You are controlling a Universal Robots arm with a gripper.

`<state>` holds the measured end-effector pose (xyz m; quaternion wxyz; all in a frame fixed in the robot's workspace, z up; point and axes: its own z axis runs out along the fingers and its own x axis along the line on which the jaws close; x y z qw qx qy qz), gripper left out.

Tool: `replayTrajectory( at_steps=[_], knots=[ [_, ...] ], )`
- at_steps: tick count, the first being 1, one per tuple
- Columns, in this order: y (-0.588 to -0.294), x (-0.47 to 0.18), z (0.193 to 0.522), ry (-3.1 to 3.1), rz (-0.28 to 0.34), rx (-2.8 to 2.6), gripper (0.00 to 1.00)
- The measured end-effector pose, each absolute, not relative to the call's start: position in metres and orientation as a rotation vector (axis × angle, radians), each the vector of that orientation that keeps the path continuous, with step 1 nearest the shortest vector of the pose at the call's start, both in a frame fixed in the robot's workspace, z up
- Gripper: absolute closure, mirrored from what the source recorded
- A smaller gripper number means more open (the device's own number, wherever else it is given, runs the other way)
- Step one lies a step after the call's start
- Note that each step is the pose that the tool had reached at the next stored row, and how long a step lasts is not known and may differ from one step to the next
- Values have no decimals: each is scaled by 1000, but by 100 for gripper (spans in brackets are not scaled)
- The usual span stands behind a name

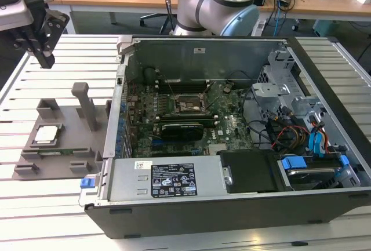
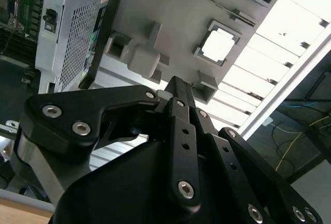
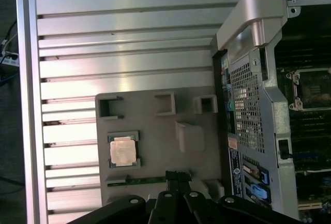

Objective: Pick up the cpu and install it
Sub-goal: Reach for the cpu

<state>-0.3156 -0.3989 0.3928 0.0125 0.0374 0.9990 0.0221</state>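
Black jaws, closest to both wrist cameras, are seen pressed together with nothing between them, held above the counter (image 1: 35, 216) near the tray (image 1: 69, 120). The cpu (image 1: 46, 134) is seated in the tray's square recess, untouched, so the pick-up is judged not yet begun. A grasp would call for the jaws to be opened and lowered squarely over the cpu's edges.

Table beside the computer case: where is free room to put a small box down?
In the exterior view, bare slats of the table lie in front of the tray, toward the near edge, and behind it, up to the far edge. Crowded: the tray itself, with the cpu, and the narrow gap to the case.
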Motion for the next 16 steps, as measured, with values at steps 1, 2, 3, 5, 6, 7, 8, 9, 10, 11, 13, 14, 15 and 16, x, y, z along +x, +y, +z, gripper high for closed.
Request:
replayTrajectory(
  at_steps=[1,2,3,5,6,7,8,9,10,11,13,14,15,16],
  knots=[
    [-399,-316,393,3114,69,117,89],
    [-399,-317,393,3114,69,117,89],
    [-399,-318,393,3114,69,117,89],
    [-399,-322,393,3114,69,117,89],
    [-399,-323,393,3114,69,117,89],
    [-399,-323,393,3114,69,117,89],
    [-399,-324,393,3114,69,117,89],
    [-399,-325,393,3114,69,117,89],
    [-399,-326,393,3114,69,117,89],
    [-399,-327,393,3114,69,117,89],
    [-399,-329,393,3114,69,117,89],
    [-399,-330,393,3114,69,117,89],
    [-399,-330,393,3114,69,116,89],
    [-399,-331,393,3114,69,116,89]
  ],
)
